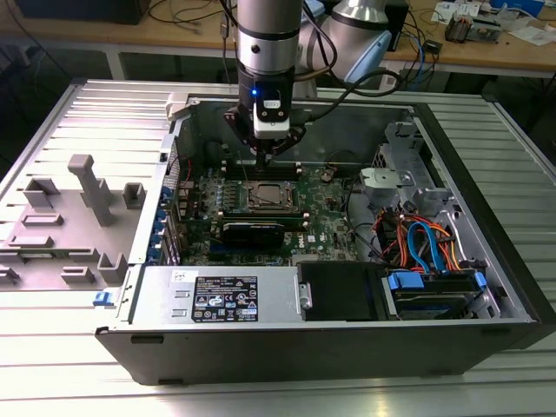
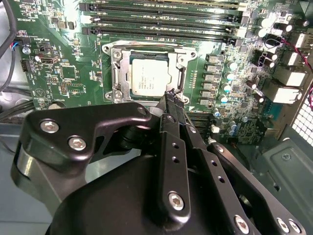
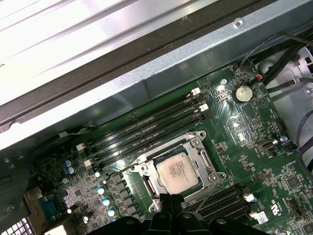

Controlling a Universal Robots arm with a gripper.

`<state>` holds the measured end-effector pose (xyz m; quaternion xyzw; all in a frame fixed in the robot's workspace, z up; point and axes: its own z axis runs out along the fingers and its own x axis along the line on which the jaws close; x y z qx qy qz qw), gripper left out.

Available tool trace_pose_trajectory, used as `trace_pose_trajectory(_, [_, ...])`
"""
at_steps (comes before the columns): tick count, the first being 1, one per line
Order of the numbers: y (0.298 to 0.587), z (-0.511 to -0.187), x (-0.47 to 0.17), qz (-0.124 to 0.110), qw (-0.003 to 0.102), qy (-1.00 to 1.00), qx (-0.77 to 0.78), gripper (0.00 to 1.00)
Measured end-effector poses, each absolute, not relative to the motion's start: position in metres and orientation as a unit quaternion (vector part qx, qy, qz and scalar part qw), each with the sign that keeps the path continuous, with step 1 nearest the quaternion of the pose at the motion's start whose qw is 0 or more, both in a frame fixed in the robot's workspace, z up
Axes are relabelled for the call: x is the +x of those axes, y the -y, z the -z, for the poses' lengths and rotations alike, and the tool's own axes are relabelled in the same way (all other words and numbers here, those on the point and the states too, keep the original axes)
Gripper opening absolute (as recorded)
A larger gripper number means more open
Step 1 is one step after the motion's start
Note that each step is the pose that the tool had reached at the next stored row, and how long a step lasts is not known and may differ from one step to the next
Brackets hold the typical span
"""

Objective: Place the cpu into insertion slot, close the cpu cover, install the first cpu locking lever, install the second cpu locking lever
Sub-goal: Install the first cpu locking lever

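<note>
Jaws together just beside cpu [image 2: 149,77]

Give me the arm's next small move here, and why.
Probably ease the gripper sideways onto the thin wire lever beside it and begin pressing it down. The cpu sits in the insertion slot, the cpu cover lies flat around it, and the shut jaws hover at the socket's edge, where that lever looks raised and unlatched.
</note>
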<state>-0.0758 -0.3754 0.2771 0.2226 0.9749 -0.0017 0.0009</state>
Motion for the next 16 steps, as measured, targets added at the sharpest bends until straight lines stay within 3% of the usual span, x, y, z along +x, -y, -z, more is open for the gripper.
trace_pose_trajectory(16, [0.3754, -0.2737, -0.0776, 0.001, 0.002, -0.991, 0.134, 0.11])
